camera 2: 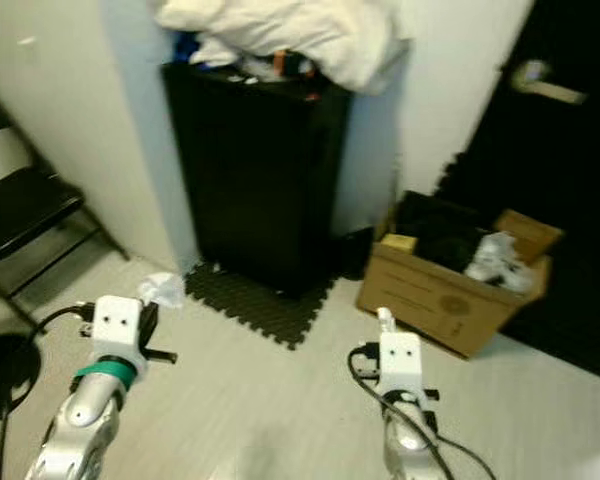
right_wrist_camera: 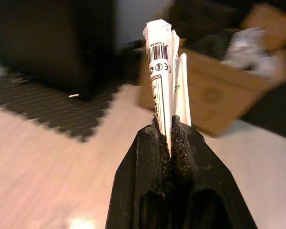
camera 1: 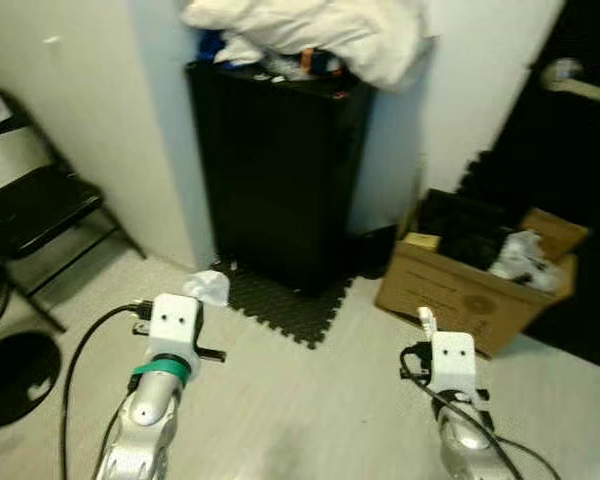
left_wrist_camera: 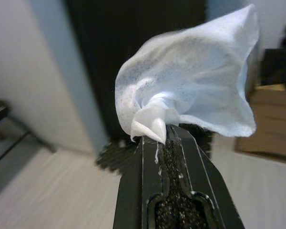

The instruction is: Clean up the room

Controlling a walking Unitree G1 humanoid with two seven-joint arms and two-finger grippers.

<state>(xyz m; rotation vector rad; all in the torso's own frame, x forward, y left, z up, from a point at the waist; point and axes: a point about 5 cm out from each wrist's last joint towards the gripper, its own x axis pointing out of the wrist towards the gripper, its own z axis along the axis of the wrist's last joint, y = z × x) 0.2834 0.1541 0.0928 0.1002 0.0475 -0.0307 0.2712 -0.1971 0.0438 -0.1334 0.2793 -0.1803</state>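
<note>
My left gripper (left_wrist_camera: 163, 138) is shut on a crumpled white tissue (left_wrist_camera: 190, 86), which also shows ahead of the left wrist as the tissue (camera 1: 208, 287) in the eye view. My right gripper (right_wrist_camera: 171, 126) is shut on a folded white paper wrapper with a barcode (right_wrist_camera: 163, 71); the wrapper's tip (camera 1: 426, 320) pokes up in front of the right wrist. Both arms are held low over the pale floor, short of an open cardboard box (camera 1: 450, 290) holding dark and white rubbish.
A tall black cabinet (camera 1: 280, 170) stands against the wall with white cloth (camera 1: 310, 30) piled on top. A black foam mat (camera 1: 285, 305) lies at its foot. A black folding chair (camera 1: 35, 215) is at left, a dark door (camera 1: 570, 150) at right.
</note>
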